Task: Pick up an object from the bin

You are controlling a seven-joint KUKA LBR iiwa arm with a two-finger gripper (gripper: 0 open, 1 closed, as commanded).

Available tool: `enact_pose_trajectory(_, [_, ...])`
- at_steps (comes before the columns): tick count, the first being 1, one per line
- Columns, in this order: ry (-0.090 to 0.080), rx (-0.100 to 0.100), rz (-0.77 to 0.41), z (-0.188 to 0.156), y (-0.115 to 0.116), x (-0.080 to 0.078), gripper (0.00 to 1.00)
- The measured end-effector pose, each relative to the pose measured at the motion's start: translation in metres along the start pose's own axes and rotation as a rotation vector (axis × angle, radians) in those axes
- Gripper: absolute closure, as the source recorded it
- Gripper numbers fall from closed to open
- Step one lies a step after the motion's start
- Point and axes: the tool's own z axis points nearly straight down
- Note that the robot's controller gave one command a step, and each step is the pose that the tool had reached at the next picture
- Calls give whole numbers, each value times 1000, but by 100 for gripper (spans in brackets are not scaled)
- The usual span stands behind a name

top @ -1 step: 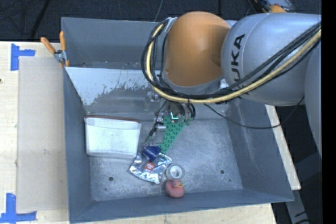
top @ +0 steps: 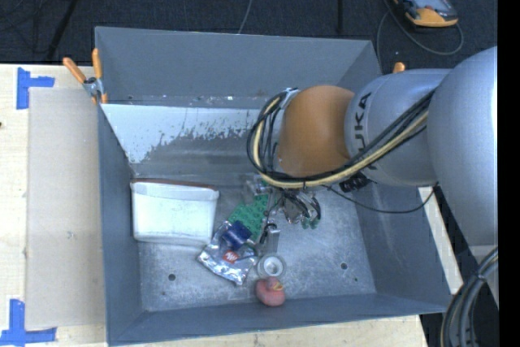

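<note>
I am hanging my gripper (top: pixel 275 225), whose opening I cannot tell, over the flat green piece (top: pixel 247 215) mid-bin, judging it light, stiff and best pinched by its edge.

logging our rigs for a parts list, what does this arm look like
The arm has fat, rounded silver-grey links, with KUKA lettering on the one nearest the wrist. A smooth orange cover caps the wrist. Black and pale yellow cables loop around it and run back along the arm.
</note>
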Motion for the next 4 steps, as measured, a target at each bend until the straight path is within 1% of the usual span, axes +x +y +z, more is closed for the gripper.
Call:
enact_pose_trajectory(1, [-9,0,-52,-35,3,-18,0])
enact_pose_trajectory(2, [-7,1,-168,-34,-13,-27,0])
enact_pose_trajectory(3, [-2,0,-384,-3,-9,-35,0])
enact_pose_trajectory(4, [-3,0,-379,-3,-9,-35,0])
